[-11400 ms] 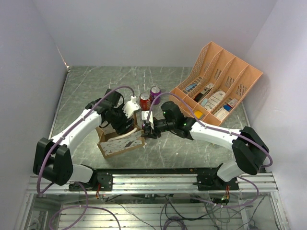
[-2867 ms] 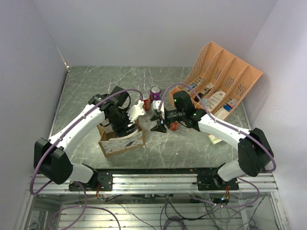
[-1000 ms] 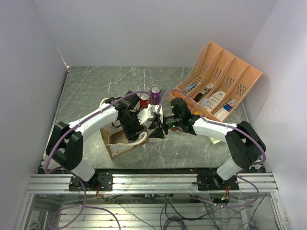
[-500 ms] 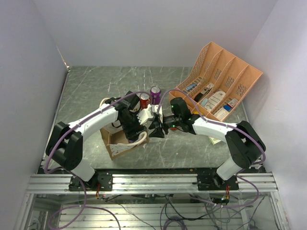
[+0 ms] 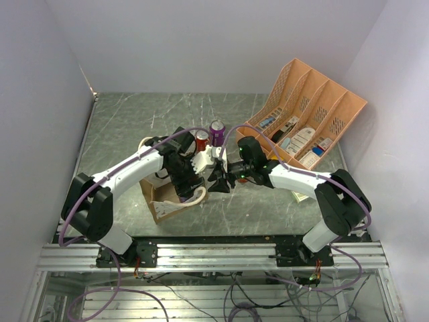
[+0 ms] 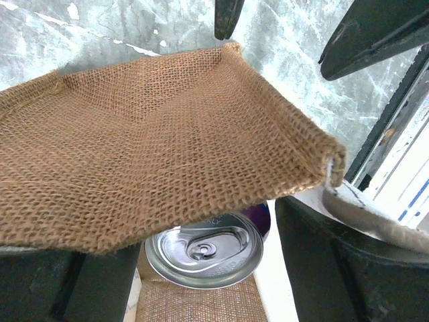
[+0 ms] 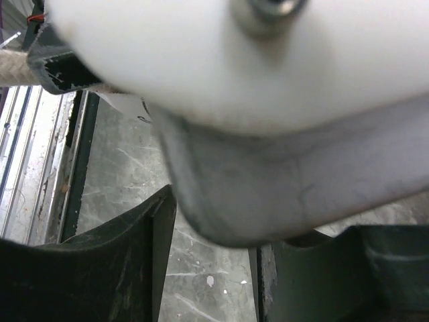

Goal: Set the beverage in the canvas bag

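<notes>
Release looks just made: the left gripper (image 6: pixel 194 231), hanging over the mouth of the canvas bag (image 6: pixel 161 134), has spread its jaws, which now stand clear on either side of the beverage can (image 6: pixel 203 251) sitting top-up inside the bag. The right gripper (image 6: pixel 301 27), just beside the bag's corner, is parted and holds nothing. The placing seems done, with only withdrawal left

The left gripper (image 5: pixel 191 182) has moved toward 3 o'clock, over the mouth of the small brown canvas bag (image 5: pixel 161 206), and its jaws have spread wider. The bag has turned slightly, so its white patterned panel shows less.
</notes>
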`<action>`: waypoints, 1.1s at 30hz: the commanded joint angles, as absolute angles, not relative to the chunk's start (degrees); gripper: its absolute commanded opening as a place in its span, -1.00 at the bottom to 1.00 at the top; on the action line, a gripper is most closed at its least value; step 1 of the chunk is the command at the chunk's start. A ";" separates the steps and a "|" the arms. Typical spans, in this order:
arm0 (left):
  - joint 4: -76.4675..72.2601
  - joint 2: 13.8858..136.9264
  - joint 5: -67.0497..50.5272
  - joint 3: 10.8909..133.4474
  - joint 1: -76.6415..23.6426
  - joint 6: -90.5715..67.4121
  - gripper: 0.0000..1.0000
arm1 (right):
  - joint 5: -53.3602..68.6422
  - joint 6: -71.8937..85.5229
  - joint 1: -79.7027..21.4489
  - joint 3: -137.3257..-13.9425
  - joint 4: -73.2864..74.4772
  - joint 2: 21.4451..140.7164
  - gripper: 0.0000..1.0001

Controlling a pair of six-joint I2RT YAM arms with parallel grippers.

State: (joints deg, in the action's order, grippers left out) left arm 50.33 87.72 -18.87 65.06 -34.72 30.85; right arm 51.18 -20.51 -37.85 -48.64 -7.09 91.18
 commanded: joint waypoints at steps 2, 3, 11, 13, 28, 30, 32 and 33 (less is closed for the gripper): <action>48.58 85.81 -19.42 65.37 -35.00 30.74 0.75 | 51.14 -21.68 -38.04 -50.10 -6.51 91.91 -0.10; 48.79 85.65 -19.38 65.50 -35.06 30.76 0.75 | 51.15 -21.67 -37.98 -50.10 -6.50 91.91 -0.10; 50.45 84.06 -18.46 67.46 -34.99 31.33 0.82 | 51.09 -22.03 -38.03 -50.35 -6.00 92.32 -0.11; 50.90 83.65 -18.25 68.17 -35.02 31.50 0.84 | 51.07 -22.18 -38.02 -50.44 -5.83 92.31 -0.11; 52.79 79.48 -16.51 70.96 -35.04 31.83 0.95 | 50.18 -23.32 -38.00 -50.70 -5.01 91.77 -0.13; 52.84 78.94 -16.30 71.11 -34.98 31.75 0.96 | 50.15 -23.36 -37.97 -50.84 -4.88 91.91 -0.13; 52.61 78.18 -16.32 71.20 -34.99 31.64 0.97 | 50.10 -23.48 -38.02 -50.89 -4.68 91.95 -0.13; 52.57 77.83 -16.20 71.27 -35.05 31.64 0.97 | 50.05 -23.51 -38.00 -50.95 -4.66 91.95 -0.13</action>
State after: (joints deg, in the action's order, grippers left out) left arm 55.35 81.12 -15.20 67.92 -34.72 31.46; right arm 51.09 -22.87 -37.80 -50.70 -7.20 91.57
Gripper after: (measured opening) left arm 0.981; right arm 0.439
